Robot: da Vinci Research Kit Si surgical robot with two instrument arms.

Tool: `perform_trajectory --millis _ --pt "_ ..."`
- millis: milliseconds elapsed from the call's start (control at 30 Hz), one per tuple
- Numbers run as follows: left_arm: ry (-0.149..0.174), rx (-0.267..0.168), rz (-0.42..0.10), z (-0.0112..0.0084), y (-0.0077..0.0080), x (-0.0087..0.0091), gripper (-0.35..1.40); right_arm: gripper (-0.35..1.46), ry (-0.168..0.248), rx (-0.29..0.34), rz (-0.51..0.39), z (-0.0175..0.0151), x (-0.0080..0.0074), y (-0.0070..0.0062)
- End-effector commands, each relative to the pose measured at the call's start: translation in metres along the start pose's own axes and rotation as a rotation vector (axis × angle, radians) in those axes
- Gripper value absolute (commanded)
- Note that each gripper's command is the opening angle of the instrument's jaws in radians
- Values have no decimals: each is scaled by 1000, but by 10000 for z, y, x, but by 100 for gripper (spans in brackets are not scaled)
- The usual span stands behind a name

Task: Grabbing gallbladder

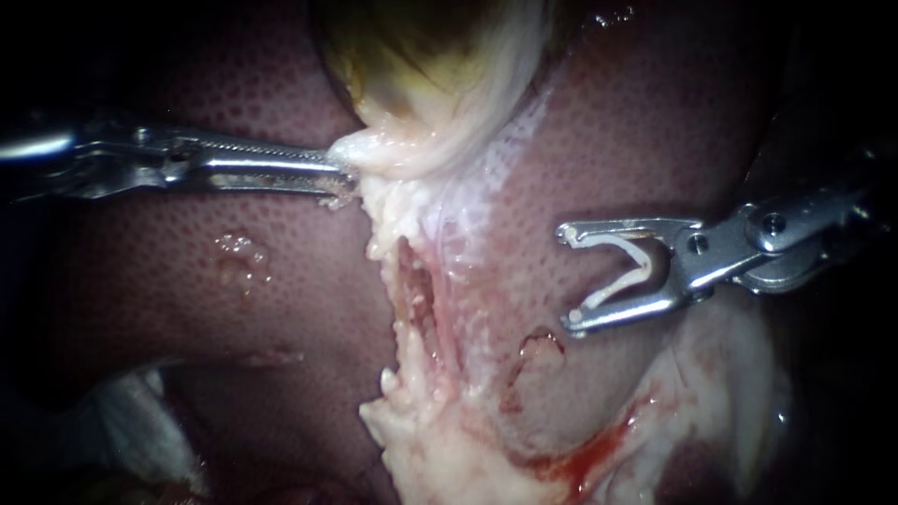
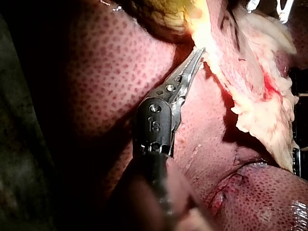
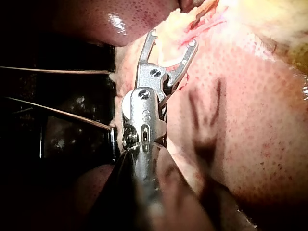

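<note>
The gallbladder (image 1: 430,56) hangs yellow-green at the top centre, with a pale lower edge (image 1: 374,150). My left instrument (image 1: 344,170) comes in from the left with its long serrated jaws shut on that pale edge. The left wrist view shows the same instrument (image 2: 198,52) with its jaws together, tips in the pale tissue under the gallbladder (image 2: 163,14). My right instrument (image 1: 567,278) stands apart to the right over the liver, jaws open with a white clip (image 1: 622,276) lying between them. In the right wrist view the right instrument (image 3: 172,39) stands spread, clear of tissue.
Dark red liver (image 1: 636,140) surrounds the field. A ragged pale strip of dissected tissue (image 1: 421,309) runs down from the gallbladder, with a little blood (image 1: 580,458) near its lower end. White gauze (image 1: 140,421) lies at the lower left.
</note>
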Motion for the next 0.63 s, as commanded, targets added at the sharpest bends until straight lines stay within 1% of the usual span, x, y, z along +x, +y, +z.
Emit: perform_trajectory --millis 33,633 --pt "0 1 1 -1 0 0 -35 60 0 0 0 0 0 0" --pt "0 1 1 -2 0 -1 -35 60 0 0 0 0 0 0"
